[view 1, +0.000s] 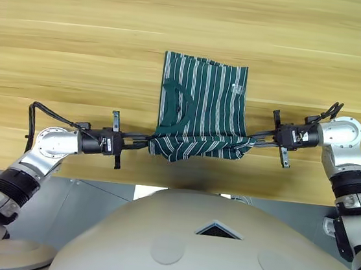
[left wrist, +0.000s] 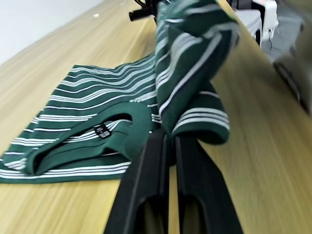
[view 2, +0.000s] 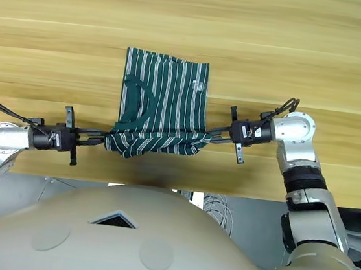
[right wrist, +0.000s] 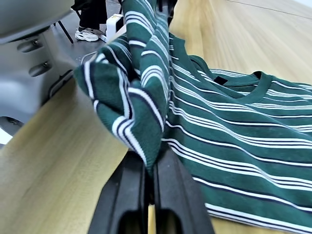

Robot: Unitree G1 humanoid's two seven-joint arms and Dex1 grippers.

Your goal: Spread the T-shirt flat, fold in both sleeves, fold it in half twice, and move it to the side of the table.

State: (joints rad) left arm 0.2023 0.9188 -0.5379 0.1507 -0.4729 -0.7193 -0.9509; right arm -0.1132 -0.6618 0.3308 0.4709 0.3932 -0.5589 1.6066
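Your left pincer (view 1: 147, 145) and right pincer (view 1: 253, 141) both clamp the green, white-striped fabric T-shirt (view 1: 204, 98) by its bunched edge, near the wooden bench (view 1: 81, 32) front edge.

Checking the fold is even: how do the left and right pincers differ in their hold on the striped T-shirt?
The black left pincer grips the near left corner of the green white-striped T-shirt; the black right pincer grips its near right corner. The left pincer sits closer to the wooden table's front edge than the right pincer, so the held edge slants. Both are shut on fabric, holding that edge raised.
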